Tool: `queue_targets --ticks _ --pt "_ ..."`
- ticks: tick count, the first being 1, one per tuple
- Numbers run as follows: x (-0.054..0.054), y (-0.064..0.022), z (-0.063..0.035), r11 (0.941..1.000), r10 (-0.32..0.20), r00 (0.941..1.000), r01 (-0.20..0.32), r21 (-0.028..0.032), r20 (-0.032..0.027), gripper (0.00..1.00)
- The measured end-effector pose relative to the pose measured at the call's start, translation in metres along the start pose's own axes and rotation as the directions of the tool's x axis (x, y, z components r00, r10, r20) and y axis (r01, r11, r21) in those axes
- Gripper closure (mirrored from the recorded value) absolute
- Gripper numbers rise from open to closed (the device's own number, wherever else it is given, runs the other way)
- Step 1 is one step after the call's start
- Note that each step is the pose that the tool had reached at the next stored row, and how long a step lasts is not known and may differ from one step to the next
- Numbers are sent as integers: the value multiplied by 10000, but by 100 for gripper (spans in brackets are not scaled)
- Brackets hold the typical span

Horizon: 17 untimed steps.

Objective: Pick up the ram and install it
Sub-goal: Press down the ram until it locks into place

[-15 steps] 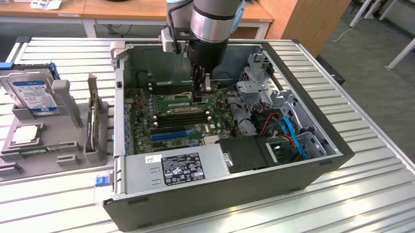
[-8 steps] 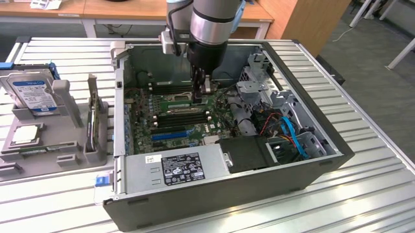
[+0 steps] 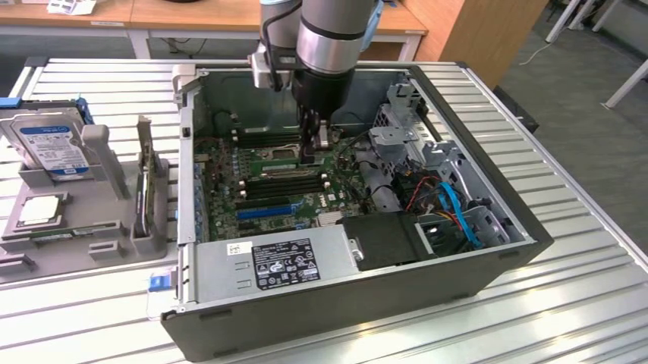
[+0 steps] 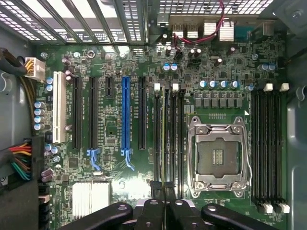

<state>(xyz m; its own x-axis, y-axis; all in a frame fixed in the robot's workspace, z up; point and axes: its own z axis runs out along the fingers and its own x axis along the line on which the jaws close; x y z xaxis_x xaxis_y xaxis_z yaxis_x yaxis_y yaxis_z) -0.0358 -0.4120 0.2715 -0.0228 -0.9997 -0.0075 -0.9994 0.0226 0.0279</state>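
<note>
In the exterior view, the gripper [image 3: 320, 139] reaches down inside the open computer case [image 3: 506, 227], its jaws nearly closed on the ram [image 3: 322, 144], held upright just above the green motherboard [image 3: 273, 193]; a hard drive [image 3: 53, 144] rests on a grey tray [image 3: 61, 250] at the exterior view's left. In the wrist view, the fingers [image 4: 157, 211] pinch the thin ram [image 4: 164, 184] edge-on over the memory slots [image 4: 169, 139] beside the empty processor socket [image 4: 217, 155].
</note>
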Motion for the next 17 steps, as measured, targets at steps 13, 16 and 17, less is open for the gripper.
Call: queue_targets --ticks 13,16,17 --pt "0 10 33 10000 -2 10000 2 0 1 88" --pt "0 10 33 10000 -3 10000 3 1 0 88" --pt "0 11 33 10000 -2 10000 2 0 0 88"
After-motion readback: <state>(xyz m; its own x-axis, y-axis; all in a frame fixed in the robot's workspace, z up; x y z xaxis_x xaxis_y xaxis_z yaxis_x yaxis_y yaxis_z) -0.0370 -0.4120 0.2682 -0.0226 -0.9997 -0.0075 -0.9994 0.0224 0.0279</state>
